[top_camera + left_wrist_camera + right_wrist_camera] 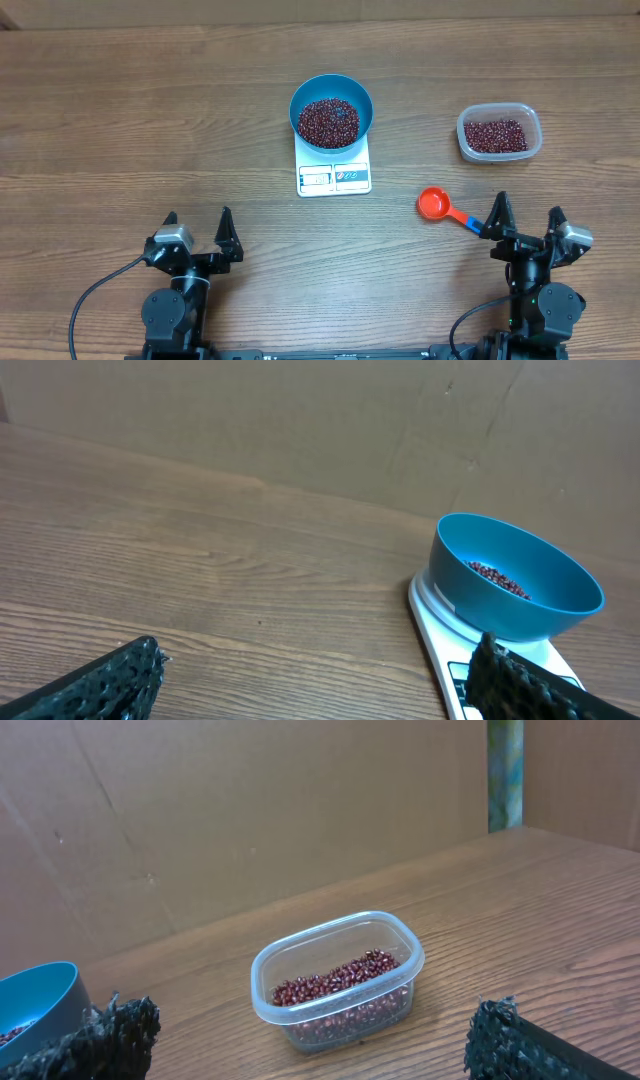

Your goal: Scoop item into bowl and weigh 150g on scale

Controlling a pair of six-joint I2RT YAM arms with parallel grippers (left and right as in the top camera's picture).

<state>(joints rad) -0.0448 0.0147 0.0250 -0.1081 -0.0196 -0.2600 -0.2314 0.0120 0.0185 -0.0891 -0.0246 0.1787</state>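
Left hand [197, 218], right hand [527, 208] released, empty, near table [100, 120] edge; small dark red-brown beans [328, 120] in round blue bowl [346, 87] on white square scale [335, 178] mid-table; likely risk: overshoot from heaped scoopful, bowl nudged.

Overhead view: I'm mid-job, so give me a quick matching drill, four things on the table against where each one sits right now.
Things:
1. blue bowl
2. scale
3. clear tub
4. red scoop

Places:
A. lying on the bare table, just beside the open right pincer
B. on top of the scale, with beans inside
C. standing apart toward the right side, partly filled with beans
D. under the bowl, display edge toward the robot

Pairs: 1-B, 2-D, 3-C, 4-A
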